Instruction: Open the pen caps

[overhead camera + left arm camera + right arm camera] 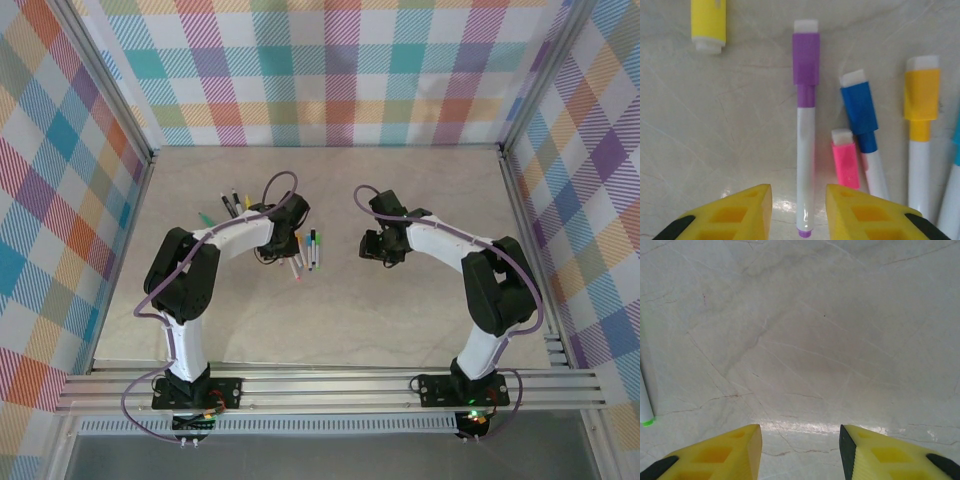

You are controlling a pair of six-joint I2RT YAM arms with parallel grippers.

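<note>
Straddling the purple-capped pen, the left tool stands open.

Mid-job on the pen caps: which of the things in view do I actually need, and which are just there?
Job:
- purple-capped pen, straddled by the left gripper
- blue-capped pen
- yellow-capped white pen
- pink cap
- green-tipped pen, left of the right gripper

Just there:
- marbled table
- checked walls
- metal frame rail

I see a white-barrelled pen lying flat, purple plastic cap on; blue cap, pink cap and yellow cap lie beside it.
</note>
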